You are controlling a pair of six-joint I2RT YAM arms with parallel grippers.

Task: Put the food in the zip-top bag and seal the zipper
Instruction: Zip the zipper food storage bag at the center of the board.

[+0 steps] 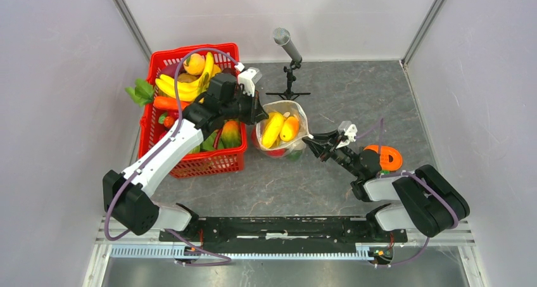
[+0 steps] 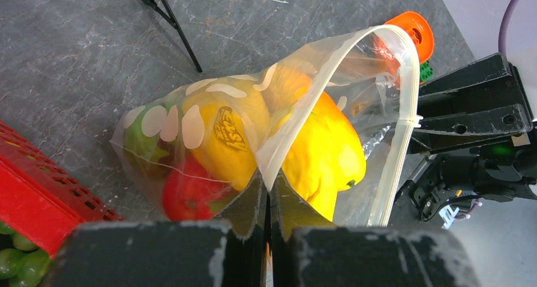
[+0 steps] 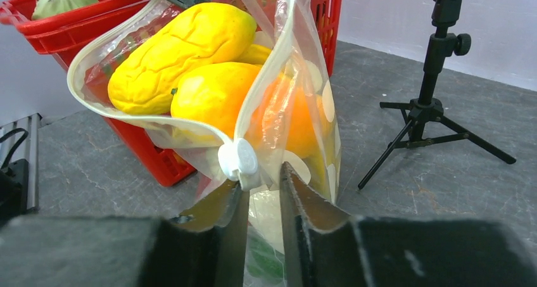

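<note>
Your left gripper fills the foot of its wrist view, fingers pressed together and pinching the rim of the zip-top bag. That bag stands on the dark table with its mouth gaping, and yellow, orange and red food is already inside. More pieces lie in the red basket just beside the bag. On the bag's far side from the basket, your right gripper has its jaws partly spread, astride the bag's edge. The white slider of the zipper sits at one fingertip, and no firm clamp shows. Sealing looks like the step in hand. Hold the left pinch steady as an anchor, close the right jaws squarely on the slider, then draw it along the strip toward the left gripper, keeping the rim taut and the tall yellow piece below the track. Your left arm reaches diagonally over the basket's corner, wrist tipped down onto the bag. Your right arm lies low, elbow folded, forearm stretched level toward the bag.
</note>
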